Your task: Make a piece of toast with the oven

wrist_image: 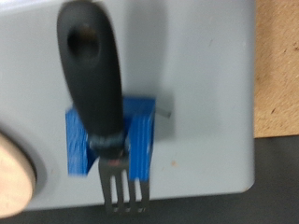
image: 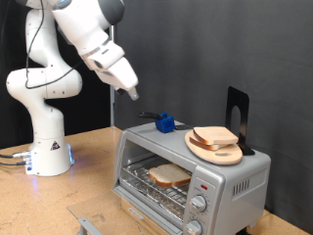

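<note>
One oven [image: 191, 176] stands on the wooden table [image: 88, 162], its silver top carrying several things. One piece of toast [image: 169, 175] lies on the wire rack [image: 161, 186] inside, seen through the front opening. Two more slices [image: 216, 137] are stacked on one round wooden plate [image: 210, 151] on the oven's top, towards the exterior view's right. Behind the plate, at about one o'clock from it, stands one black upright stand [image: 238, 116]. One fork with a black handle [wrist_image: 92, 65] rests in one blue holder [image: 166, 123] on the oven top, at about nine o'clock from the plate. The front panel shows two knobs [image: 200, 204] and one red light [image: 202, 184].

There is one gripper [image: 132, 93], on the white arm [image: 93, 39], hanging in the air above the oven, at about eleven o'clock from the blue holder and apart from it. It touches nothing and nothing is seen between its fingers; how far they are spread cannot be told. In the wrist view the fork's handle passes over the blue holder [wrist_image: 110, 140], its tines [wrist_image: 123, 191] pointing out past the holder over the grey oven top [wrist_image: 206, 84]; the fingers do not show there.
</note>
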### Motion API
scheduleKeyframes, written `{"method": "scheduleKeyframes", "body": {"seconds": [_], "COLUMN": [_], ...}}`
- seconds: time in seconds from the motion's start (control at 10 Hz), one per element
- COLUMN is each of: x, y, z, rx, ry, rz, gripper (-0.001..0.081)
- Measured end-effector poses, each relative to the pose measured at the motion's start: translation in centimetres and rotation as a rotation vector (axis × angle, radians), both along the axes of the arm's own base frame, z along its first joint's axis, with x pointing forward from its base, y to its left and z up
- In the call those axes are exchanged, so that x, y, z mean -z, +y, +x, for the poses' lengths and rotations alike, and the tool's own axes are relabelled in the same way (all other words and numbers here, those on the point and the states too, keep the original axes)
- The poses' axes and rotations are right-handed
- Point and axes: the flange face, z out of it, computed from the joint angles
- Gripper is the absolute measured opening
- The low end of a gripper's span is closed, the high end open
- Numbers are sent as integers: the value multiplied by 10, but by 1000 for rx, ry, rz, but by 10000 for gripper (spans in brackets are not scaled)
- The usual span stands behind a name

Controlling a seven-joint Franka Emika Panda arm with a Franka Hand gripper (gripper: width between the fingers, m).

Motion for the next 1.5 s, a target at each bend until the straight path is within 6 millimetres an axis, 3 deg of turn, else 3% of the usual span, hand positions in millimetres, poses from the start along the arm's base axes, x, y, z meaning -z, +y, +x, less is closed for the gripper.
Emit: {"method": "scheduleKeyframes", "body": {"seconds": [0.7,0.9,1.1,1.4,1.5], "x": [1,1,3,13,13], "y": [-109,-115,-111,-139,-138], "z": [-35,-37,-44,-50,-49], "rx": [46,52,115,296,282], "ry": [20,13,163,357,344], "rz": [2,6,181,427,409], "gripper": [808,808,808,808,808]}}
